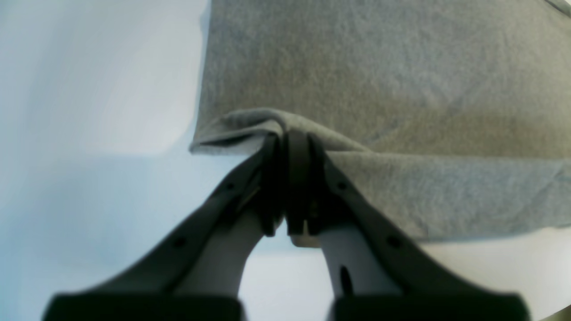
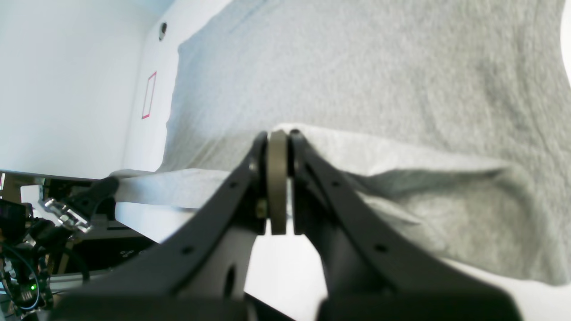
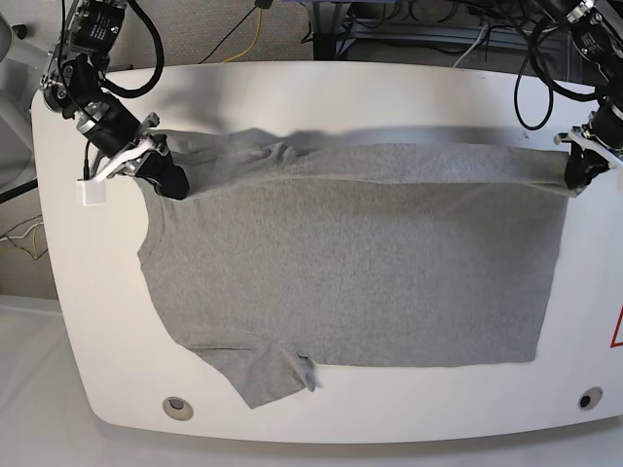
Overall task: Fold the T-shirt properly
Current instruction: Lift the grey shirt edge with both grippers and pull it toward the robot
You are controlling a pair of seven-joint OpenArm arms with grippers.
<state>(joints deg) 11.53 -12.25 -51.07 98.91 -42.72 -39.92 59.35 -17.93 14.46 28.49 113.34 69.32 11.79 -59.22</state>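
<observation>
Both grippers, left (image 3: 574,181) and right (image 3: 171,182), clamped on T-shirt's (image 3: 360,263) far edge; white table (image 3: 321,97) beneath, 2 holes (image 3: 177,406) near.

My table (image 3: 321,92) is white with rounded corners, and the grey shirt (image 3: 360,263) spreads over most of it with its far edge held up, reaching nearly from the 9 o'clock edge to the 3 o'clock edge. One sleeve points toward 7 o'clock. Two round holes sit in the near rim, one at 7 o'clock (image 3: 177,407), one at 5 o'clock (image 3: 585,398). A red mark (image 3: 617,326) shows at 4 o'clock.
</observation>
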